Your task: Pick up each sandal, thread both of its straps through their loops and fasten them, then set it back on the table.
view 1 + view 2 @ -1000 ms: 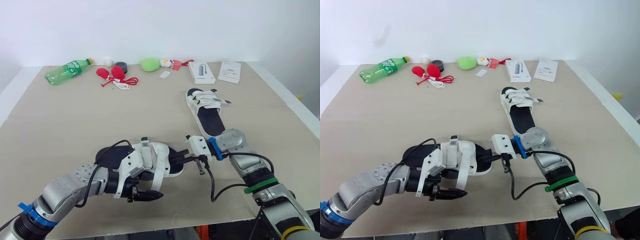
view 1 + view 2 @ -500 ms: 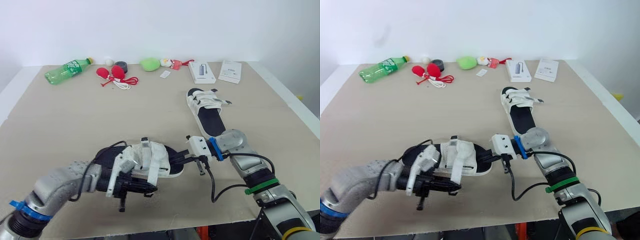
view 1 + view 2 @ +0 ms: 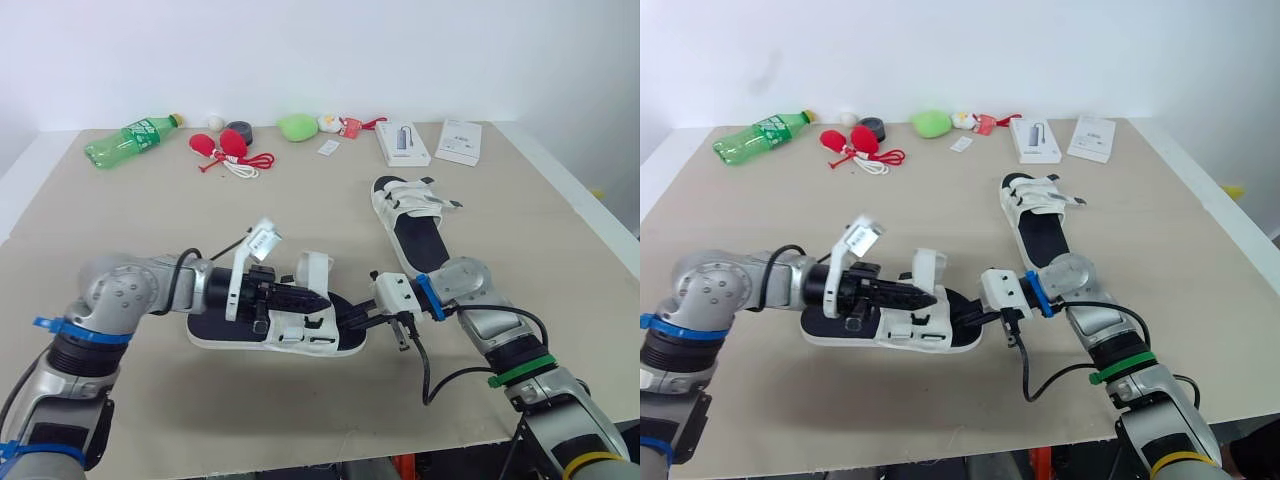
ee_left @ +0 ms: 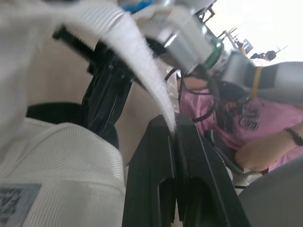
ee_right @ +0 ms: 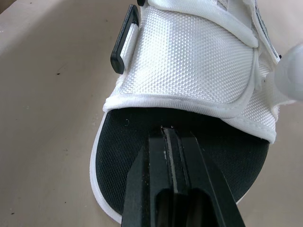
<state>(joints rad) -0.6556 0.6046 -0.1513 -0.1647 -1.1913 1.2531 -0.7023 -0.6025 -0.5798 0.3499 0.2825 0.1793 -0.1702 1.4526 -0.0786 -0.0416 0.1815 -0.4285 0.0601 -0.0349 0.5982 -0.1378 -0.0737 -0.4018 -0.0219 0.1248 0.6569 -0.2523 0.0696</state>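
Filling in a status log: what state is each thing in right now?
Near sandal, flat on table, one strap lifted open.
Far sandal, flat on table, untouched.
Left gripper, shut on strap.
Right gripper, shut, tips on near sandal's toe.
Bottle, lying on its side, capped.

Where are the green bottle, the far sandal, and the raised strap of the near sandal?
green bottle [image 3: 130, 142]: left eye view, middle of its body.
far sandal [image 3: 419, 236]: left eye view, black insole.
raised strap [image 3: 312, 268]: left eye view, its upper end.
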